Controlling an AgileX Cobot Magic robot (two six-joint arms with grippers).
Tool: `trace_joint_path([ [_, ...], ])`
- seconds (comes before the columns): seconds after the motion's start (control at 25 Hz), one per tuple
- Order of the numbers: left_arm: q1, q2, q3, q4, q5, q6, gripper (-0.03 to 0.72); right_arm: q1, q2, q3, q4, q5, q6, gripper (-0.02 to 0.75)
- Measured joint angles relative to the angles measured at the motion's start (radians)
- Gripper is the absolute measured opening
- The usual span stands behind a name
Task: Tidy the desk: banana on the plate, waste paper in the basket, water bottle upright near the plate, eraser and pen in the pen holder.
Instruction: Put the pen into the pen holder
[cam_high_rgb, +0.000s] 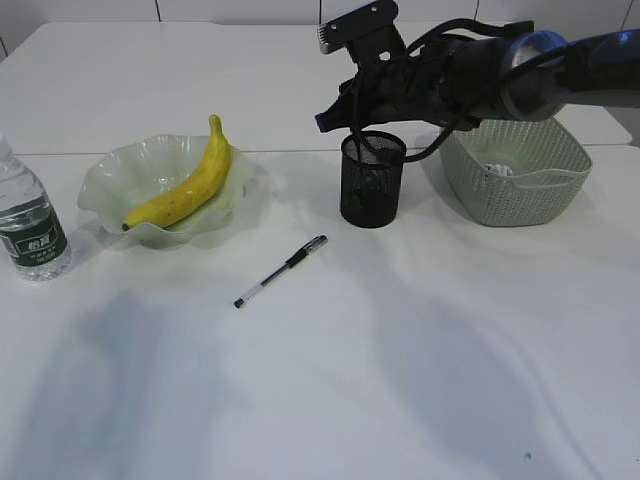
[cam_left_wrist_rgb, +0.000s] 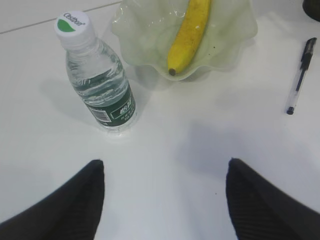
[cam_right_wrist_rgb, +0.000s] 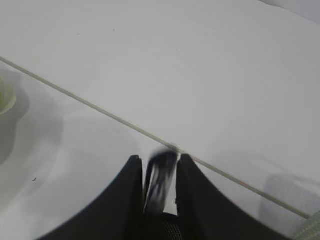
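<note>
A yellow banana lies in the pale green plate. The water bottle stands upright left of the plate. A black pen lies on the table. My right gripper hangs right over the black mesh pen holder. In the right wrist view, a dark blurred eraser sits between the fingers of that gripper, with a gap at one side and the holder's rim below. My left gripper is open and holds nothing, near the bottle.
A green basket stands right of the holder with white waste paper inside. The left wrist view also shows the banana, plate and pen. A seam runs across the white table.
</note>
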Motion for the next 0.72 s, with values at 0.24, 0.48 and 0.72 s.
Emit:
trace_joint_path([
  [0.24, 0.0, 0.0, 0.0, 0.0, 0.0, 0.0, 0.538, 0.0, 0.0, 0.0, -0.004, 0.0, 0.002, 0.221],
  [0.48, 0.0, 0.0, 0.0, 0.0, 0.0, 0.0, 0.538, 0.0, 0.0, 0.0, -0.004, 0.0, 0.007, 0.23],
  [0.72, 0.0, 0.0, 0.0, 0.0, 0.0, 0.0, 0.538, 0.0, 0.0, -0.035, -0.006, 0.0, 0.066, 0.232],
])
